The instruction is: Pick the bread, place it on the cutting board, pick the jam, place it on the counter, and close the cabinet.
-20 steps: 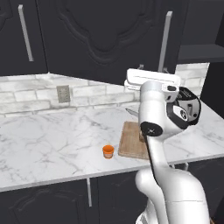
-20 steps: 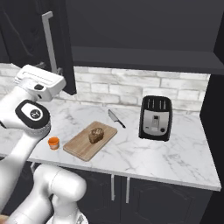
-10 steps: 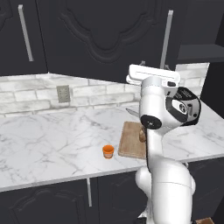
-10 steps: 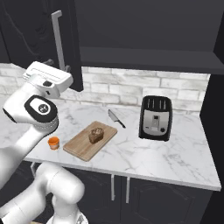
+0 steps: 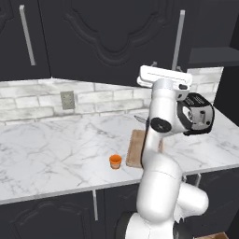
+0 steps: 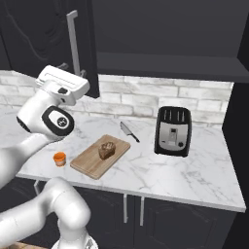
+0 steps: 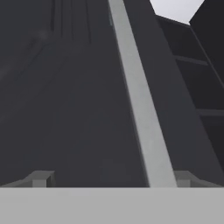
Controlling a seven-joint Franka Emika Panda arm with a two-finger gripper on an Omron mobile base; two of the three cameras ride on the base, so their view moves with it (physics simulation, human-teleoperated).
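Bread [image 6: 107,150]: brown loaf piece; sits upright on the cutting board [image 6: 92,161], near its middle; this step looks done.
Jam [image 5: 115,161]: orange jar; stands on the counter [image 5: 56,149], just beside the board's left edge, apart from it; this step looks done too.
Cabinet [image 6: 48,39]: dark upper door with a silver bar handle [image 7: 138,100]; in the right base view the door stands ajar, swung out over the counter; closing it is what remains.
Gripper [image 7: 111,178]: jaws spread wide, holding nothing; both tips sit close to the door face, the handle running up between them nearer the right tip.
Other items: knife [image 6: 129,131] behind the board; black toaster [image 6: 172,130] to its right.
Risk, slip: the tips may slide along the smooth panel if the push comes at an angle; the door would then stay ajar.
Risk, snag: the right finger could catch on the handle and twist the hand.
Risk, sweep: a low elbow swing could knock the jar.
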